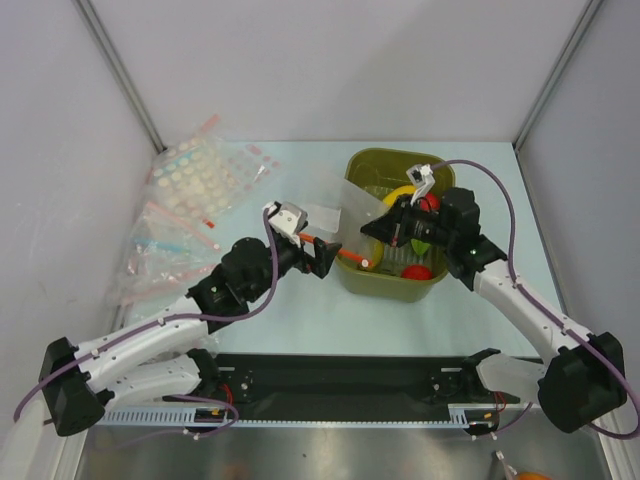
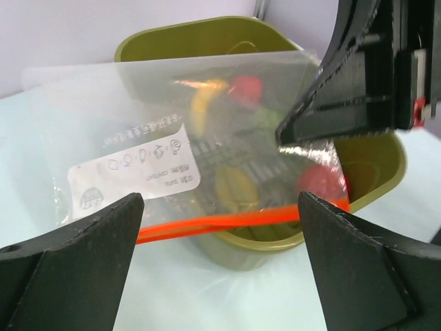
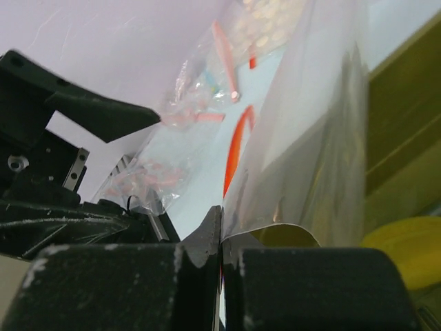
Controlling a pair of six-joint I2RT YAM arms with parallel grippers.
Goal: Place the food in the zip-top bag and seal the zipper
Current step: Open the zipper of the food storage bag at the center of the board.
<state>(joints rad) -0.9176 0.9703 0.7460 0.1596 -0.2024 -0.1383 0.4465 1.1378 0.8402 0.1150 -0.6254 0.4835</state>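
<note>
The clear zip-top bag (image 1: 355, 212) hangs upright at the left side of the olive basket (image 1: 380, 160), its orange-red zipper (image 1: 345, 252) along the lower edge. My right gripper (image 1: 398, 232) is shut on the bag's edge, as the right wrist view (image 3: 222, 241) shows. My left gripper (image 1: 325, 258) is wide open just in front of the zipper (image 2: 234, 221), not touching it (image 2: 220, 276). The food lies in the basket: a yellow banana (image 1: 400, 195), two red fruits (image 1: 430, 203) (image 1: 418, 272) and a green piece (image 1: 425, 236). Through the bag (image 2: 151, 117) I see the banana (image 2: 203, 103) and a red fruit (image 2: 246, 88).
Several other clear bags with pale dots and pink or blue strips (image 1: 195, 190) lie piled at the far left of the table. The basket (image 2: 372, 172) stands right behind the hanging bag. The enclosure walls stand close on both sides.
</note>
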